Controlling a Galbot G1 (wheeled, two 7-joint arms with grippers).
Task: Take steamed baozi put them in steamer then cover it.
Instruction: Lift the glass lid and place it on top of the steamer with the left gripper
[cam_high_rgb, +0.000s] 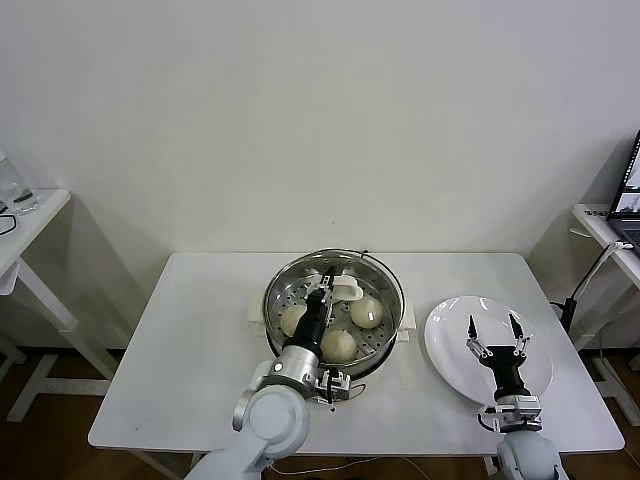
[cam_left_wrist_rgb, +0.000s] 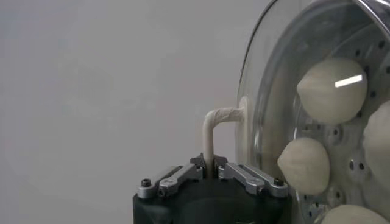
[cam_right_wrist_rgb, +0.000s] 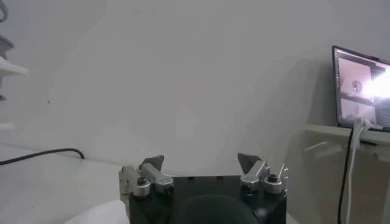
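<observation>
Baozi (cam_high_rgb: 340, 344) sit inside the steamer (cam_high_rgb: 283, 278) at the middle of the worktop (cam_high_rgb: 180, 350) in the head view, so only covering seems left; the left hand (cam_high_rgb: 322, 292) is clenched on the white handle of the cover (cam_high_rgb: 392, 280), carried over the pot; the right hand (cam_high_rgb: 492, 328) hangs released above the empty plate (cam_high_rgb: 445, 330), idle; the left wrist view shows the handle (cam_left_wrist_rgb: 214, 125) pinched at its bar, the glass held against the rim; the right wrist view shows spread jaws gripping nothing.
</observation>
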